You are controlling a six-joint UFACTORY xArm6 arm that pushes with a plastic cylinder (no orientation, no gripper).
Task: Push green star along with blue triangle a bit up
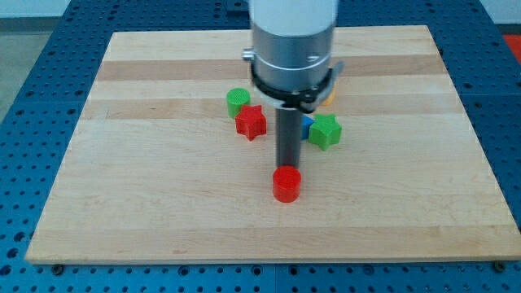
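The green star (326,131) lies right of the board's middle. The blue triangle (306,126) touches its left side and is mostly hidden behind my rod; only a small blue sliver shows. My tip (286,166) sits just above a red cylinder (286,185), below and to the left of the star and triangle, a short way apart from them.
A red star (251,122) and a green cylinder (238,102) sit together left of the rod. A yellow or orange block (327,98) peeks out behind the arm's body. The wooden board (163,203) lies on a blue perforated table.
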